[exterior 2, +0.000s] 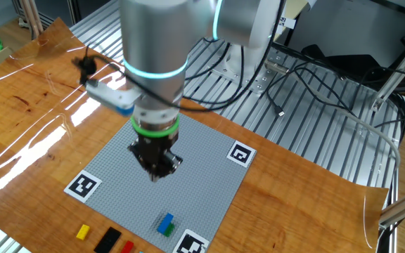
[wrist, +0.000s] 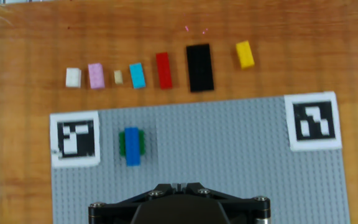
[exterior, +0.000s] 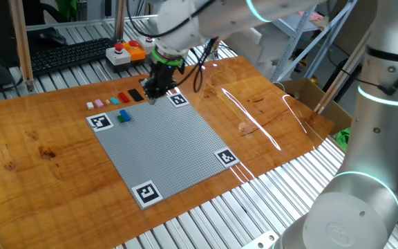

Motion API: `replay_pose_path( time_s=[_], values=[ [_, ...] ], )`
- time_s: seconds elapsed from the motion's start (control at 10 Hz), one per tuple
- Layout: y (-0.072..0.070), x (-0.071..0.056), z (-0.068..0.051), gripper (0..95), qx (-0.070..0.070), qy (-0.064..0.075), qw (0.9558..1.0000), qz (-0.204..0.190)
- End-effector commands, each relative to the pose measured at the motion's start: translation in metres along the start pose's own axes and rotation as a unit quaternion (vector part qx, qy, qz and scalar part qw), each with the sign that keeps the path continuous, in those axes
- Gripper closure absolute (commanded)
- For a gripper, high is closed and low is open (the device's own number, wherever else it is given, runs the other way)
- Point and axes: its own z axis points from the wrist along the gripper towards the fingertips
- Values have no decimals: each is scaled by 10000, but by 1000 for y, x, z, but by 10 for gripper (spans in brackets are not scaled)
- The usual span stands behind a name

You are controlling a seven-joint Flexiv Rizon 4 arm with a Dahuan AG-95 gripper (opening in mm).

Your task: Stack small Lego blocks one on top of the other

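A blue brick (wrist: 132,146) sits crosswise on a green brick (wrist: 123,142) on the grey baseplate (wrist: 229,155), near its left marker. The pair also shows in the fixed views (exterior: 124,116) (exterior 2: 165,224). Beyond the plate's edge a row lies on the wood: white (wrist: 73,77), pink (wrist: 96,75), a tiny cream piece (wrist: 118,76), light blue (wrist: 137,75), red (wrist: 163,70), black (wrist: 200,67) and yellow (wrist: 245,54). My gripper (wrist: 176,185) hovers above the plate, its jaws closed together with nothing between them. It is right of the stacked pair and short of the row (exterior: 156,93) (exterior 2: 155,172).
Black-and-white markers (wrist: 313,121) sit at the baseplate's corners. A white box with red (exterior: 119,48) and orange (exterior: 135,48) push buttons and a keyboard (exterior: 74,54) stand behind the row. A cardboard box (exterior: 309,93) is at the table's right edge.
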Motion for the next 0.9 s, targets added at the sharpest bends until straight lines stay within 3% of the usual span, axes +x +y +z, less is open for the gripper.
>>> replay_pose_path(
  time_s=[0.1,0.6,0.7,0.9],
  values=[
    [1,0,-2,950,-59,38,10000,46],
    [1,0,-2,950,6,157,9998,138],
    [1,0,-2,950,-59,131,9999,89],
    [1,0,-2,950,-155,217,9995,-193]
  ],
)
